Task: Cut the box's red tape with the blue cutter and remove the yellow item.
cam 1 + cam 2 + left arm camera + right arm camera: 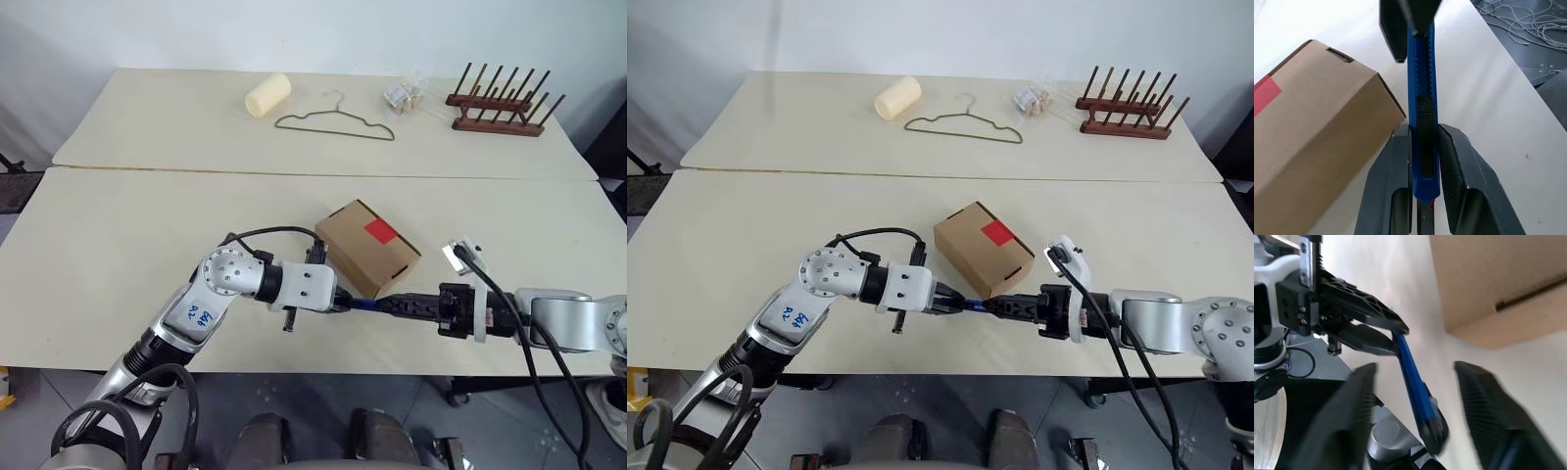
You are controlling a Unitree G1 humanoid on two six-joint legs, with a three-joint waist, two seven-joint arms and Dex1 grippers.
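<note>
Cream cylinder roll (266, 95), wire hanger (334, 121), wooden peg rack (502, 102), clear packet (405, 94), two pale tables (127, 245).

Near table (118, 255): we see a cream top running the full width, under the jaws.
Far table (176, 117): we see a second cream top butted against the first along a thin seam, well beyond the jaws.
Wall (294, 29): plain pale, we see it behind the far table.
Floor (323, 401): grey, we see it below the near edge, on the side of the jaws away from the wall.
Cables (1533, 29): we see pale loops on the dark floor off the table's edge.
Light: even, we find soft shadows.
</note>
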